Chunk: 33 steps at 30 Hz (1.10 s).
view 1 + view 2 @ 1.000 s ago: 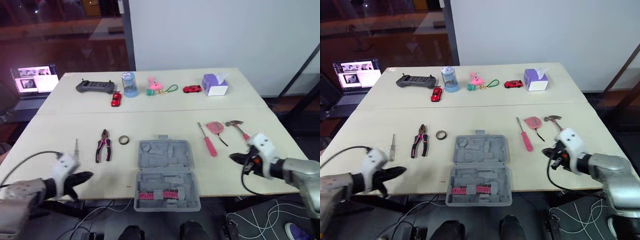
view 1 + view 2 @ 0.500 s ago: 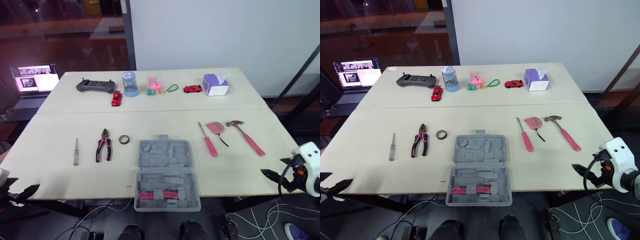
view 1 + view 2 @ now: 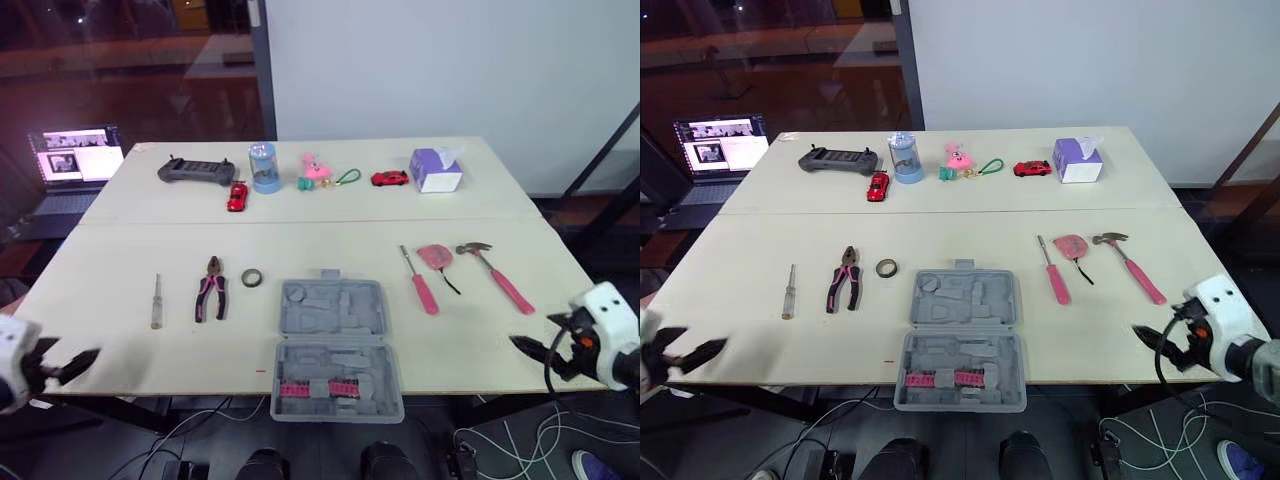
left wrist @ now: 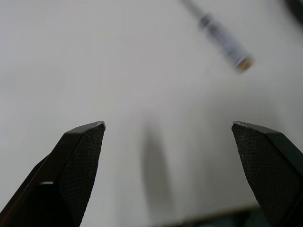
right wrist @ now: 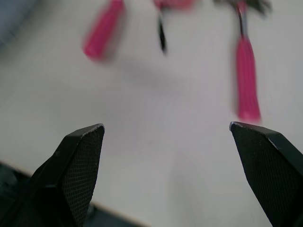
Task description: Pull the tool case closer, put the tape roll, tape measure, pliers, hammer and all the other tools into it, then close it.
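The grey tool case (image 3: pixel 336 345) lies open at the table's front middle, with a pink strip in its near half. To its left lie the tape roll (image 3: pixel 251 277), the pliers (image 3: pixel 210 288) and a small screwdriver (image 3: pixel 156 301). To its right lie a pink screwdriver (image 3: pixel 420 282), the pink tape measure (image 3: pixel 436 257) and the hammer (image 3: pixel 495 276). My left gripper (image 3: pixel 75 365) hangs open at the front left edge; in its wrist view (image 4: pixel 168 137) the small screwdriver's end (image 4: pixel 227 45) lies ahead. My right gripper (image 3: pixel 530 350) is open at the front right edge, short of the hammer's handle (image 5: pixel 247 85).
On the far half of the table (image 3: pixel 320 235) stand a game controller (image 3: pixel 193 171), two red toy cars (image 3: pixel 237 197), a blue cylinder (image 3: pixel 264 167), a pink toy (image 3: pixel 315 170) and a tissue box (image 3: pixel 436 170). A lit laptop (image 3: pixel 78 160) sits beyond the table's left side.
Both grippers were shut over the table a second ago. They have opened, and both arms have drawn back to the table's front corners. The tools have not moved.
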### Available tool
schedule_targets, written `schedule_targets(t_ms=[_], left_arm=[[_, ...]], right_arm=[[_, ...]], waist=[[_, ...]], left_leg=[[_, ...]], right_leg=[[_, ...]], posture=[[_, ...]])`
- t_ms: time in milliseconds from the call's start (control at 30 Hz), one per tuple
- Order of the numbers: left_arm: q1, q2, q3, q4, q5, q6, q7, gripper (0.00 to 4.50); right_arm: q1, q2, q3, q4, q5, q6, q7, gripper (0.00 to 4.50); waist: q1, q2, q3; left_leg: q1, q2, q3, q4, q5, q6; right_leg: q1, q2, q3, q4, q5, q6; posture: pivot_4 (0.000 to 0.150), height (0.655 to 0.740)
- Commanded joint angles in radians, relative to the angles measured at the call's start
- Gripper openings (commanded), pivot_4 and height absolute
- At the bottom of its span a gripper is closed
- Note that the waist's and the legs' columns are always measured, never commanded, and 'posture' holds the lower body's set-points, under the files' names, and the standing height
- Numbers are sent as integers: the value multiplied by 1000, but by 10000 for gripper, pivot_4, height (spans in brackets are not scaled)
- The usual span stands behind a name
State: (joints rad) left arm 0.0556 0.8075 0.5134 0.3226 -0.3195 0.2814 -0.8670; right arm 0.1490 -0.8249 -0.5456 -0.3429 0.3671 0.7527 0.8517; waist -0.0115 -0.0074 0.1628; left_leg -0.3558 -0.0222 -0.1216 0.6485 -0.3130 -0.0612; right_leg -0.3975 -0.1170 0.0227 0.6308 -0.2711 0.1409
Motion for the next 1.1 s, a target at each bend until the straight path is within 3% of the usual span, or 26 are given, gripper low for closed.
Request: schedule_targets(t_ms=[33,233,300,400,533,800,1100], left_arm=[[-112,-25,-122,-81,18,-29,-8,44768],[-385,-53,-344,123,138,-278,-127,44768],[-534,-70,-422,261,153,-246,-225,44768],[-778,-127,-574,511,280,-343,-318,44768],[-949,-174,-666,760,373,-415,-390,44768],[-1066,-234,-730,956,486,-474,-372,44768],[-1097,-283,-737,1002,558,-476,-297,44768]], right_arm=[[-77,16,77,-128,99,27,2,44852],[-200,27,250,-164,140,28,-8,44852],[-256,44,328,-183,149,35,-22,44852],[-355,54,459,-199,138,53,-20,44852],[-457,77,562,-187,129,69,-32,44852],[-538,141,691,-172,90,70,-83,44852],[-528,176,693,-197,75,100,-162,44852]], waist=[[-2,0,0],[-3,-1,1],[-6,-1,1],[-4,-2,1],[-7,-4,2],[-35,-6,3],[-27,-6,4]], left_leg=[[0,0,0,0,0,0],[-1,0,0,0,1,-1],[-1,-1,1,0,1,-1],[-1,-1,0,1,1,-1],[-4,-1,0,3,1,-1],[-17,-1,1,9,1,-1],[-19,-2,0,15,0,0]], right_leg=[[0,0,0,0,0,0],[-1,0,0,0,0,0],[-2,0,0,0,0,0],[-2,1,-1,1,0,0],[-2,1,-1,-1,1,1],[-16,1,-3,3,1,1],[-15,0,-3,6,2,3]], posture=[[1500,7400],[1500,7400],[1500,7400],[1500,7400],[1500,7400],[1500,7400],[1500,7400]])
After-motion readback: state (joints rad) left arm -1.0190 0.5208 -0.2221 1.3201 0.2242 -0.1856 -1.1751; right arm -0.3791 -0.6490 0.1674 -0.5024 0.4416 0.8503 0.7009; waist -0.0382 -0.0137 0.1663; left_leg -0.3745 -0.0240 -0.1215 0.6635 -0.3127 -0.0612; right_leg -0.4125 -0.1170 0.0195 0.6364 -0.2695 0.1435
